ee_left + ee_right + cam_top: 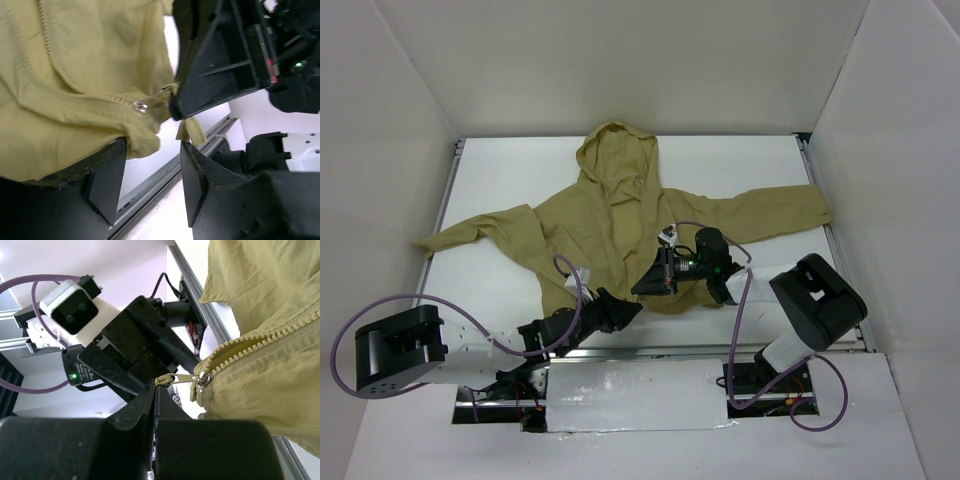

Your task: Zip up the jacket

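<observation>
Left arm, near-left corner: black-and-white base block with a looped purple cable [342, 345]. The forearm lies low along the near edge and runs to the right.

Black two-finger left gripper [620, 308]: points right and away, at the bottom hem. In the left wrist view its fingers [107, 175] stand apart with a grey metal edge rail [165, 175] showing through the gap. Hem cloth sags over the left-hand finger, and nothing is pinched.

Olive-tan hooded fabric jacket [610, 215]: spread flat mid-way across the white worktop [740, 170]. The hood is toward the far wall, one sleeve is flung out to each side, and the hem is toward the arms. The cloth is wrinkled.

Front zipper, tan teeth [260, 347]: the two rows part just beyond the small metal zipper slider [202, 380], which sits low near the hem.

Tan zipper pull tab [172, 378]: drawn out from the slider toward the near edge.

Black two-finger right gripper [155, 385]: fingers pressed together and clamped on the pull tab. It sits just beside the left gripper, over the jacket's lower front.

Right arm, near-right corner: rises from its base to a raised black elbow block, and the forearm reaches left and slightly away over the jacket. A green light shows at the wrist.
</observation>
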Robot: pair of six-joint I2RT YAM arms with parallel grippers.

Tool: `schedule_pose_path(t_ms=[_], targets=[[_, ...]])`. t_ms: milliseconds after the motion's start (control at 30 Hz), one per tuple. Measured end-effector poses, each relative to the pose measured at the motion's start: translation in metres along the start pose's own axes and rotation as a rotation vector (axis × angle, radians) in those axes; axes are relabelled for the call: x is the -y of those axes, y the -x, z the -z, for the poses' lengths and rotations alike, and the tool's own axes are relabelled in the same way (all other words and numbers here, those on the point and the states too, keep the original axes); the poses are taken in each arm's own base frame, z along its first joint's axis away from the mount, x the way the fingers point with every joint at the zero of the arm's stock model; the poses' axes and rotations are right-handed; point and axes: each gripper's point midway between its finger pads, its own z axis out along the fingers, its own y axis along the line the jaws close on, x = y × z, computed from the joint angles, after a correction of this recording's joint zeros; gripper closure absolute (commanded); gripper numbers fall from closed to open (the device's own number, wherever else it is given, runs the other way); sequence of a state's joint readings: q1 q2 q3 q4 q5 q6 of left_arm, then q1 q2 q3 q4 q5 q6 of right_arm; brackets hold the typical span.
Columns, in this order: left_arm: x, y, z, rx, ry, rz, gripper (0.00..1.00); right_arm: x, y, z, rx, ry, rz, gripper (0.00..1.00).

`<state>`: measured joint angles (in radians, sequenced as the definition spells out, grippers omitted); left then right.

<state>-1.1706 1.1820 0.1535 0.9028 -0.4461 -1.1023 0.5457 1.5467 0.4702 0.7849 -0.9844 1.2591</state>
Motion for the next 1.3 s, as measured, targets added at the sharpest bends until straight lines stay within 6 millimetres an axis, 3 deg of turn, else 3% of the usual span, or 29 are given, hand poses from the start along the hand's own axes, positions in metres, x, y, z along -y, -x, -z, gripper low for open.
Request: schedule_pose_path(t_ms=[167, 500, 700, 967, 1300], targets=[[0.005, 0.003, -0.001, 0.012, -0.023, -0.017, 0.41, -0.003, 0.0, 0.0, 0.0, 0.01, 0.013, 1.0], [-0.007, -0.003, -0.005, 0.001, 0.006, -0.054, 0.51, -0.017, -0.003, 0.004, -0.006, 0.04, 0.064, 1.0], [-0.005, 0.003, -0.006, 0.021, -0.002, -0.068, 0.41, -0.016, -0.005, 0.005, -0.012, 0.039, 0.065, 1.0], [0.003, 0.014, -0.006, 0.055, -0.03, -0.079, 0.4, -0.012, -0.009, 0.006, -0.016, 0.035, 0.057, 1.0], [0.0, 0.018, -0.009, 0.067, -0.025, -0.076, 0.59, -0.012, -0.012, 0.004, -0.026, 0.036, 0.058, 1.0]])
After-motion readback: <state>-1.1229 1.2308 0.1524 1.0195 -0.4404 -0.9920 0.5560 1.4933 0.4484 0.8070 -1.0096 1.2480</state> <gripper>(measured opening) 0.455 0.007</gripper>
